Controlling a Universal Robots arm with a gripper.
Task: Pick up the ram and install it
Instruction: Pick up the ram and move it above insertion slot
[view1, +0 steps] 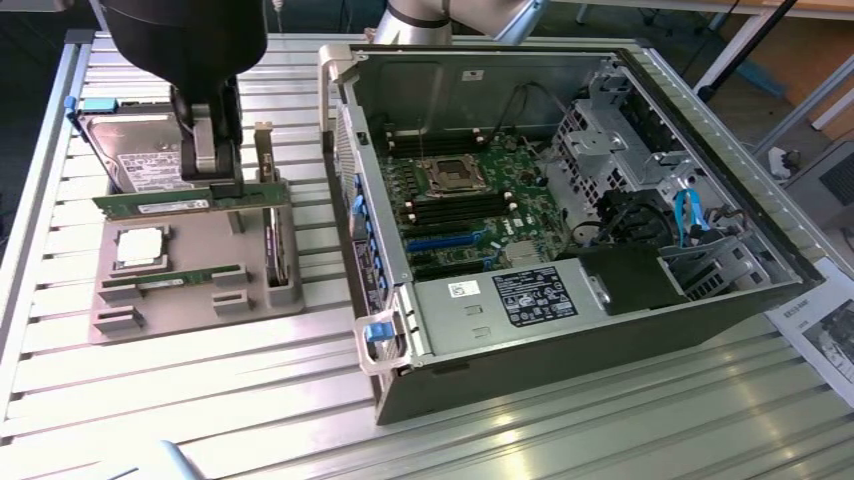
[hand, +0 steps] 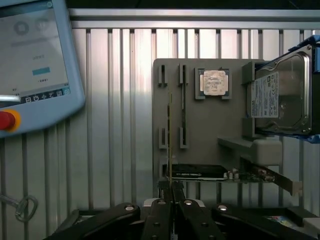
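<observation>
The ram (view1: 187, 203) is a thin, flat green stick with a pale label along its face. In the wrist view it shows edge-on as a fine line (hand: 170, 140). It lies level and seems raised well above the grey moulded tray (view1: 187, 300), at the end farthest from the hard drive (view1: 147, 160).

The tray is matte plastic with blocky slots. A second green stick (view1: 174, 278) stands on edge in its slots. A square processor (view1: 140, 245) with a silvery lid rests in a pocket, and a dark card (view1: 274, 260) with a metal bracket stands on edge along the side towards the case. The hard drive is a shiny metal box with a white label, tilted in blue-edged holders.

The table (view1: 561, 440) is ribbed aluminium, made of long parallel slats with dark gaps. On the exterior view's right an open dark steel case (view1: 574, 330) lies on its side and shows a green motherboard (view1: 467, 200) with black slots and blue cables. A printed sheet (view1: 821, 330) lies beside it. A pale blue pendant (hand: 30, 60) with a red button rests on the slats.

The gripper (view1: 220, 192) is black, and its fingers (hand: 159, 215) stand narrow, clamped flat on the ram's two faces near its middle
</observation>
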